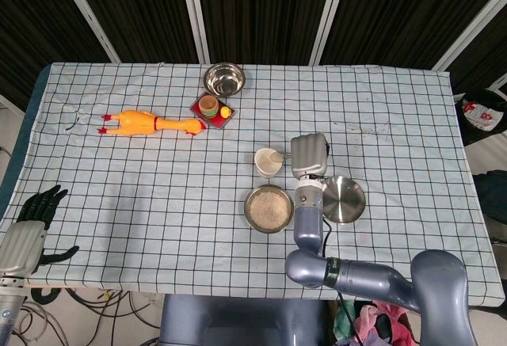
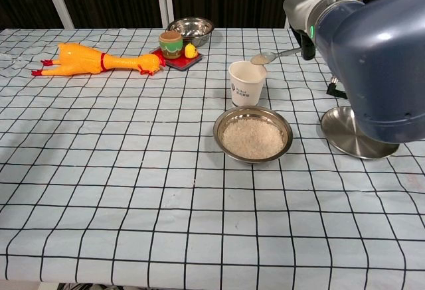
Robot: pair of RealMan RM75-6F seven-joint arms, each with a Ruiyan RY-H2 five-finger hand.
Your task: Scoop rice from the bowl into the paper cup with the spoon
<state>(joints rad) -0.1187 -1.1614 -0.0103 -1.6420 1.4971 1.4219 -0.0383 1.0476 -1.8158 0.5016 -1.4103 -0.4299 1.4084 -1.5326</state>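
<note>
Chest view: your right robot hand (image 2: 312, 28) holds the silver metal spoon (image 2: 273, 55), full of rice, beside the white paper cup's (image 2: 247, 82) rim. Next, move it over the cup and tip.

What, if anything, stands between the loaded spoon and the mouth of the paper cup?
Nothing visible. The right hand holds the spoon with its bowl at the far right rim of the paper cup, whose mouth is uncovered.
</note>
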